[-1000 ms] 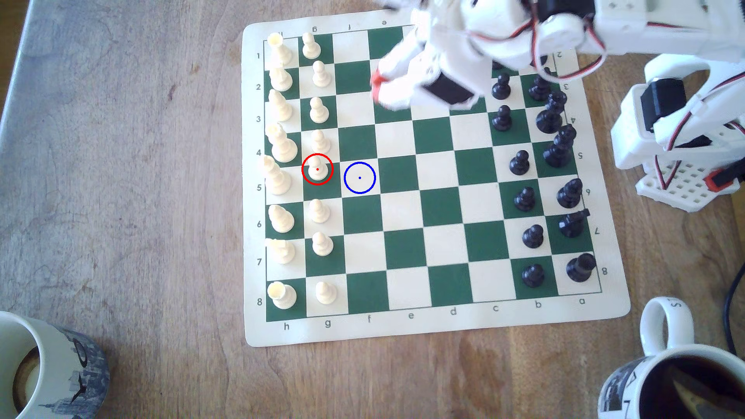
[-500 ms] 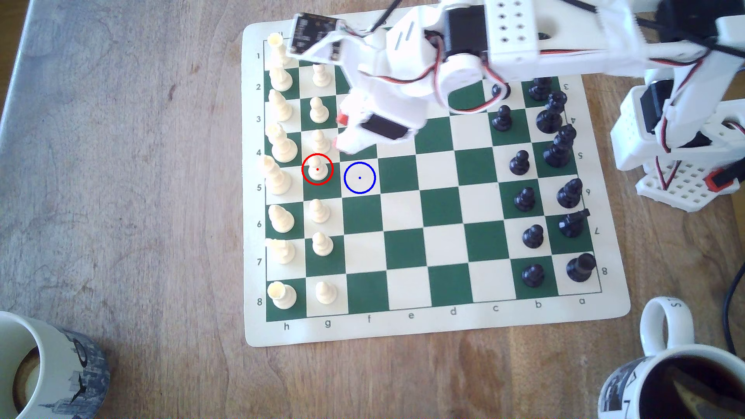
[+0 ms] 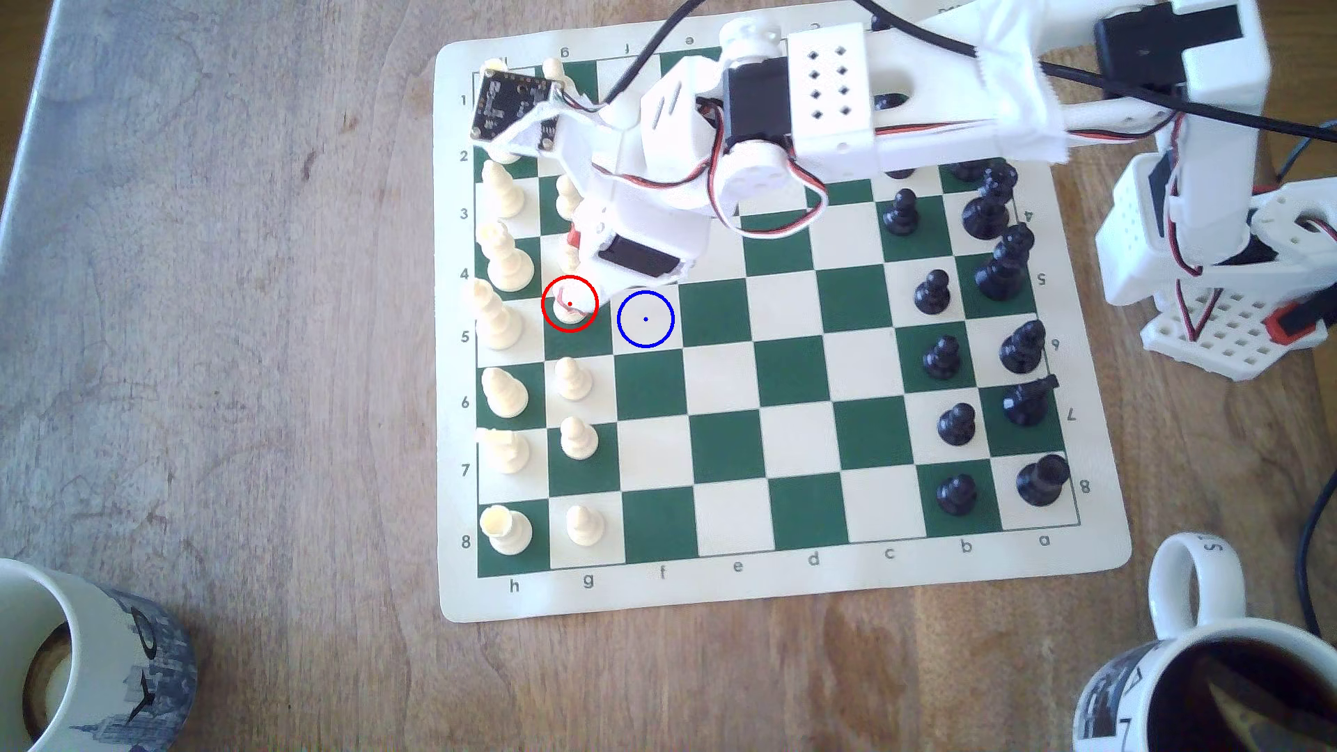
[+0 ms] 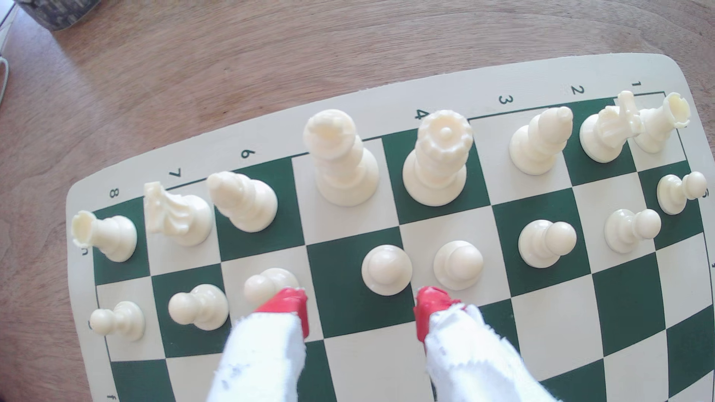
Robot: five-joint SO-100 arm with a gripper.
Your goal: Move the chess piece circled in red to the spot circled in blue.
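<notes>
A mug [image 3: 1223,680] of dark liquid sits on the counter [image 3: 253,361]; the tool [image 4: 361,305] gapes wide, empty, near the chess piece [image 4: 386,268].

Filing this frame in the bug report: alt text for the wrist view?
Open gripper with red fingertips hangs just short of a cream pawn on a green square, apart from it. Behind stand the other cream pawns and taller cream pieces on a green-and-cream board on a wooden table.

White plastic arm [image 3: 832,108] — black servos, red-white-black wires, red-tipped hand [image 4: 361,309]
</notes>
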